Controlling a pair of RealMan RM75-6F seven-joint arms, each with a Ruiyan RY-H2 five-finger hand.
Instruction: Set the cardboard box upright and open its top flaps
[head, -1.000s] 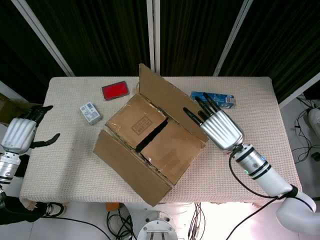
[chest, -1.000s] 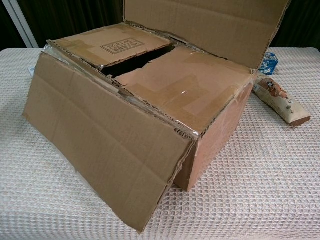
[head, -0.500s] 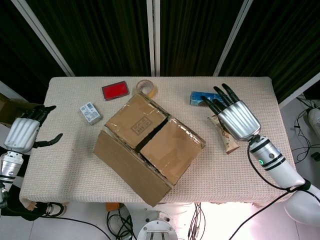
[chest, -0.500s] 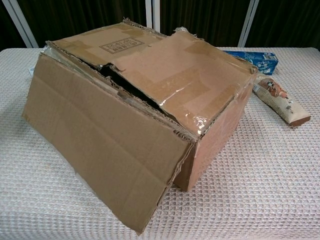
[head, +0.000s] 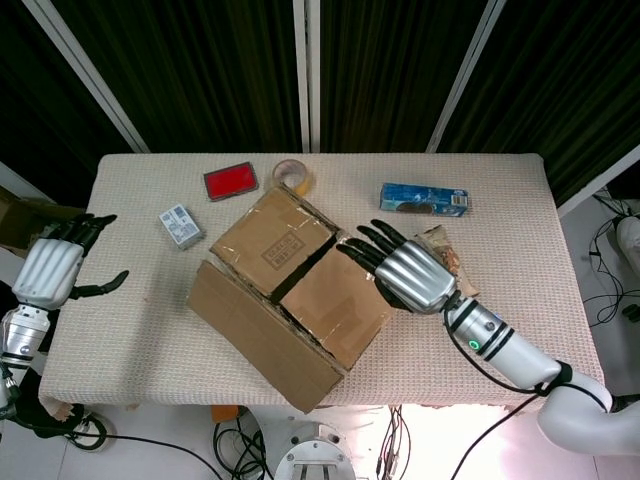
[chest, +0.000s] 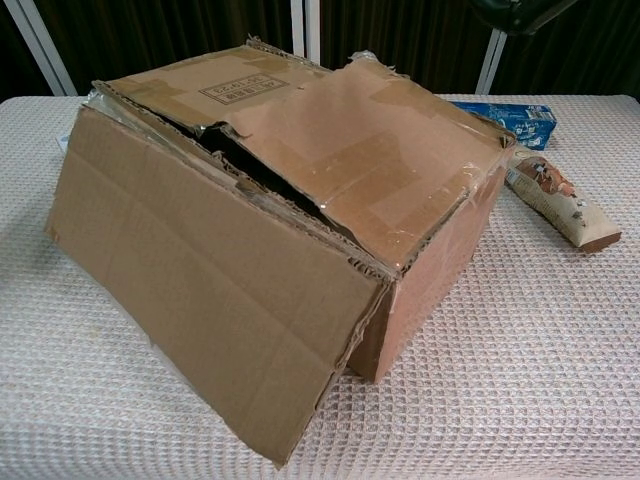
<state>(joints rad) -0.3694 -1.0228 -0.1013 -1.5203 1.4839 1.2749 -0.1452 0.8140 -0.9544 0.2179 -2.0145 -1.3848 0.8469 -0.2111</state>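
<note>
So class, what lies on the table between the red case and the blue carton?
In the head view, a tape roll sits between the red case and the blue carton.

I log the box (chest: 300, 200) as matt brown corrugated cardboard, edges torn and rough, with glossy clear tape across its flaps. Tablecloth (chest: 540, 380): cream waffle-weave cloth, coarse. Right hand (head: 412, 276): brushed silver metal-look shell, black fingers (head: 365, 250). Blue carton (head: 425, 199): printed, slightly glossy. Snack packet (chest: 560, 205): shiny wrapper.

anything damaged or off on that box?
Yes. The cardboard box is worn: its top flaps have ragged, torn edges with peeling tape and meet unevenly, leaving a dark gap. One long flap hangs outward down the near side. Nothing looks spilled.
</note>
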